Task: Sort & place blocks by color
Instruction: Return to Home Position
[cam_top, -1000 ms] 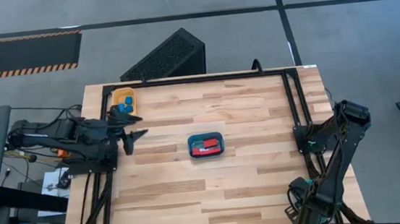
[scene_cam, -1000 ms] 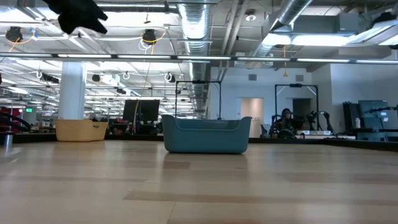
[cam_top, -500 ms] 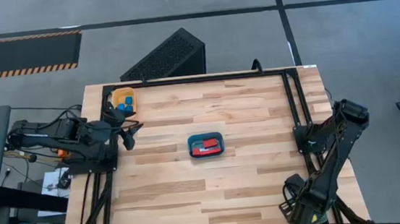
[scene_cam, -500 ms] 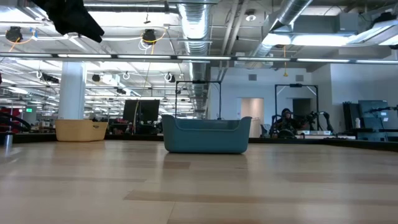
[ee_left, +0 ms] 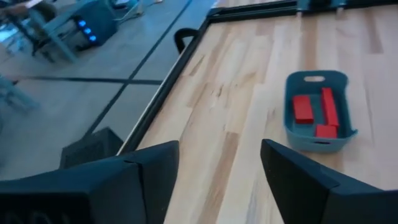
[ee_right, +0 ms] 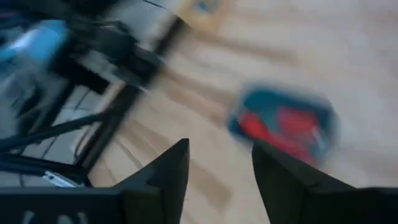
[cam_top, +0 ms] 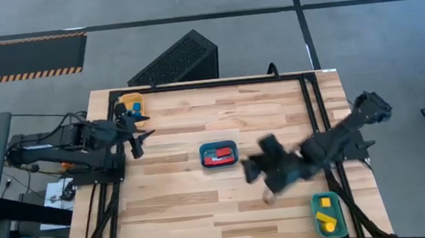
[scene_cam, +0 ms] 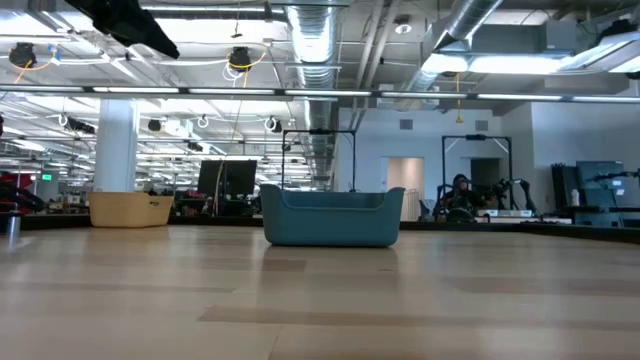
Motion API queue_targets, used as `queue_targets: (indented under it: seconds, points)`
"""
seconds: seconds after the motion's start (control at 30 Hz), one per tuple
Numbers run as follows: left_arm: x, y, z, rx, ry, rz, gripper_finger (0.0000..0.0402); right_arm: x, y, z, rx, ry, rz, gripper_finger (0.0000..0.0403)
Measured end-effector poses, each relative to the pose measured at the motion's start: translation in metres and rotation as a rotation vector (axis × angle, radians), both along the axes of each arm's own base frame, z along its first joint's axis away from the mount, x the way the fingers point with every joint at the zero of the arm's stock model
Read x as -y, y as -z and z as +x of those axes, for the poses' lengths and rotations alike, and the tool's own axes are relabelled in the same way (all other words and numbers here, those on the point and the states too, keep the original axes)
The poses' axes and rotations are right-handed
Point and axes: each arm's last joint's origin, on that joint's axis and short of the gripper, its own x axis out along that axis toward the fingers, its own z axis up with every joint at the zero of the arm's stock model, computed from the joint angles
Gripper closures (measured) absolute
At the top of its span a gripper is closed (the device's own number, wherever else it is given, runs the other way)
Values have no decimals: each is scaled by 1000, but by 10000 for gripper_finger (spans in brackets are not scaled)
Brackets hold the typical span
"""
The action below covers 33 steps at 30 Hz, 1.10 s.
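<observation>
- Sorting looks finished to me: red blocks (cam_top: 219,154) sit in the teal centre tray (cam_top: 218,143), mid-desk (cam_top: 273,106). Yellow blocks (cam_top: 325,202) are in the teal corner tray (cam_top: 316,216) at 5 o'clock, and blue blocks (cam_top: 137,108) in the yellow-orange tray (cam_top: 122,104) at 11.
- Right claw (cam_top: 254,168) hangs wide and empty just beside the centre tray, on its 4 o'clock side. Left claw (cam_top: 141,137) is wide and empty too, over at 9 o'clock.
- So I'd call this the go-home step. Next, the right arm needs to fold back toward 3 o'clock, high enough to clear both teal trays.

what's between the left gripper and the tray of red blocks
Only bare table, from the left gripper to the tray of red blocks; high view shows it.
</observation>
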Motion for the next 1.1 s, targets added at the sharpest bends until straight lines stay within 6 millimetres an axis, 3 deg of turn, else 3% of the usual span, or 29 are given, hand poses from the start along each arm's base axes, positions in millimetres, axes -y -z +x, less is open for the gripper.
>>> queue_targets:
  seconds: [0.17, 0.33, 0.5, 0.63, 0.77, 0.93, 1.1]
  points:
    - [-7, 1, -1, -30, 61, -21, 223, 43, -30, 44, 157, -228, -289, 245]
    - [-11, -2, -8, -33, 123, -43, 279, 83, -50, 59, 295, -294, -376, 312]
    - [-15, -12, -14, -31, 133, -15, 347, 105, -64, 43, 257, -383, -458, 391]
    - [-19, -19, -12, 37, 141, -6, 393, 115, -74, 26, 190, -442, -609, 386]
    - [-25, -26, -2, 135, 196, -29, 396, 129, -86, 1, 88, -492, -791, 383]
    - [-38, -28, 19, 184, 272, -62, 401, 139, -75, -21, -125, -683, -839, 395]
    - [-57, -29, 41, 249, 228, -60, 401, 145, -86, -46, -44, -797, -929, 397]
